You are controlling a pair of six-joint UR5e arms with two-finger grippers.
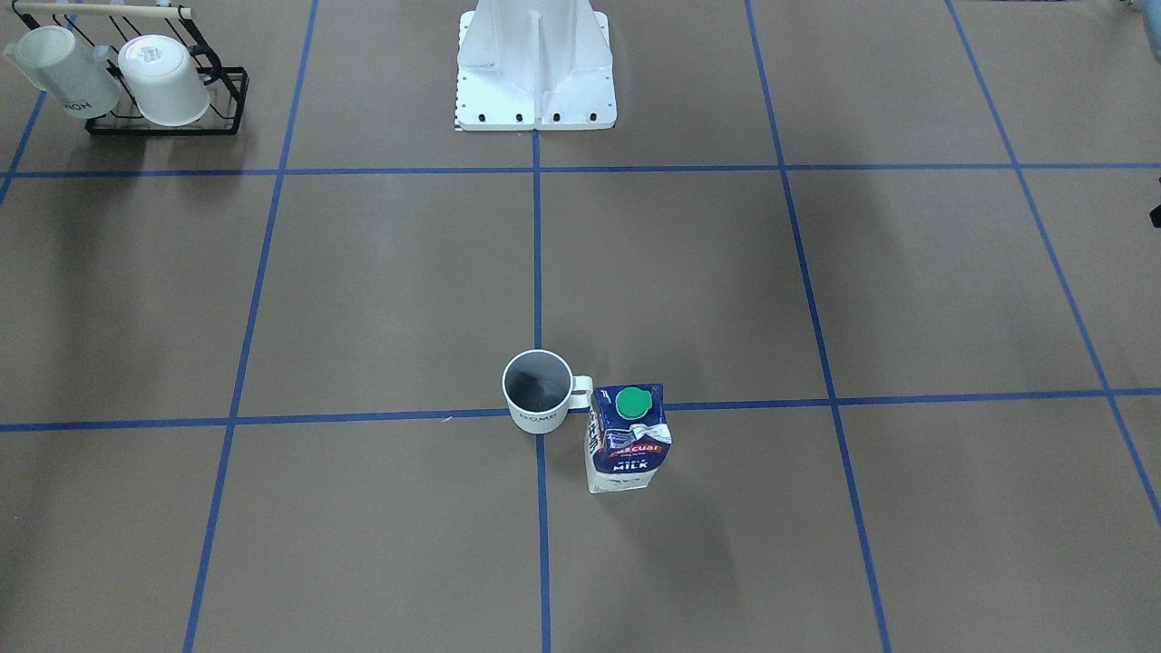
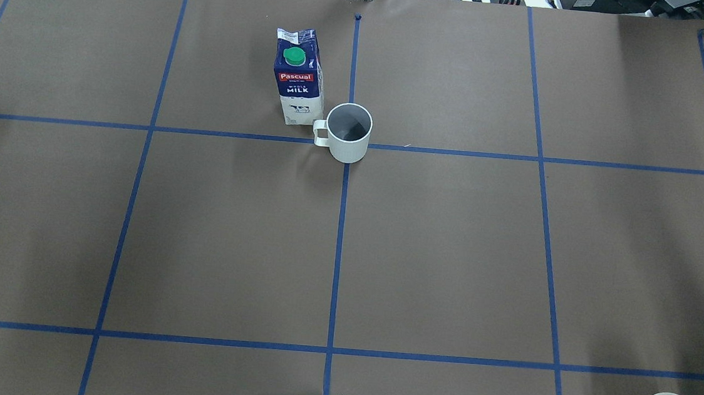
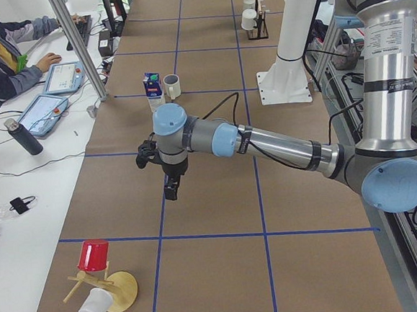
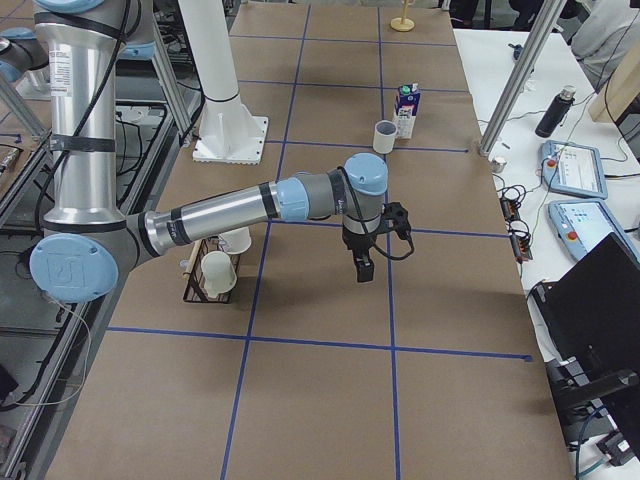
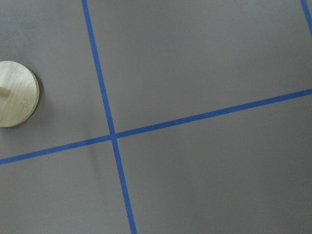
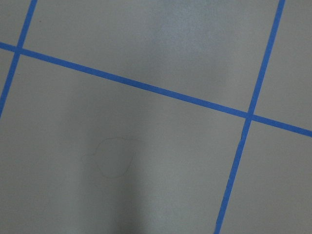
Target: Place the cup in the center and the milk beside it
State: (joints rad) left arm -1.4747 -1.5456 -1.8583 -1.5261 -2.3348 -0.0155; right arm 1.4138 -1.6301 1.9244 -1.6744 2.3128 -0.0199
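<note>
1. Cup (image 1: 539,392) — you see it upright over the center crossing of the blue tape lines (image 2: 342,222), which it hides. It is midway between the table's left and right ends and closer to your edge than to the robot's. Its handle points toward the left end.
2. The milk (image 1: 627,438) stands upright just beside that handle, on the left-end side and a shade nearer your edge. You cannot tell whether carton and handle touch.
3. The left gripper (image 3: 170,188) hangs pointing down over the brown paper toward the left end, well apart from cup and milk. Only a side view shows it, so you cannot tell whether its fingers are spread or pressed together.
4. The right gripper (image 4: 364,268) hangs the same way toward the right end — again you cannot tell its state.
5. A wire rack (image 1: 168,113) with two white mugs sits along the robot's edge toward the right end.
6. A wooden stand (image 3: 122,291) with a red cup (image 3: 93,255) stands near the left end, by your edge.
</note>
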